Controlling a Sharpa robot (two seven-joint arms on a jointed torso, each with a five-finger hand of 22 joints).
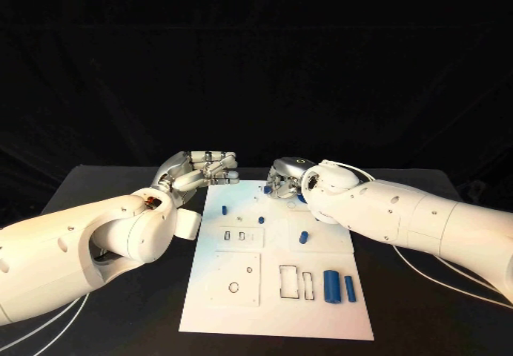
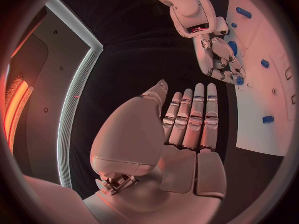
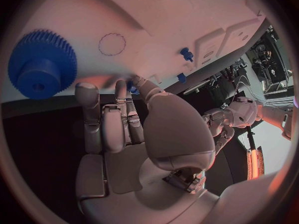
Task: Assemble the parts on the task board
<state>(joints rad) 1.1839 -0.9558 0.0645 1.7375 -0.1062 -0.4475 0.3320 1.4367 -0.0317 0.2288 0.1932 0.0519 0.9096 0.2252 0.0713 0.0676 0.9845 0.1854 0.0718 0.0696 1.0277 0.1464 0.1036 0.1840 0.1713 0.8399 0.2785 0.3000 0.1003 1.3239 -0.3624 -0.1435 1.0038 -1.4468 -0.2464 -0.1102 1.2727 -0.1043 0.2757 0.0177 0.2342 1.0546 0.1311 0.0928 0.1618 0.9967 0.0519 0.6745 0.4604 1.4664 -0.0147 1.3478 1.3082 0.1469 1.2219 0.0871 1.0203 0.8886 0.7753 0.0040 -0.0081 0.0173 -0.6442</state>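
At the far edge of the board, our right hand seems to pinch a small blue peg, though the view is poor. We should keep that pinch firm and lift straight off the desk. The left hand hangs released beside the far left corner; two blue bars lie near the right edge, long axes running near-to-far.
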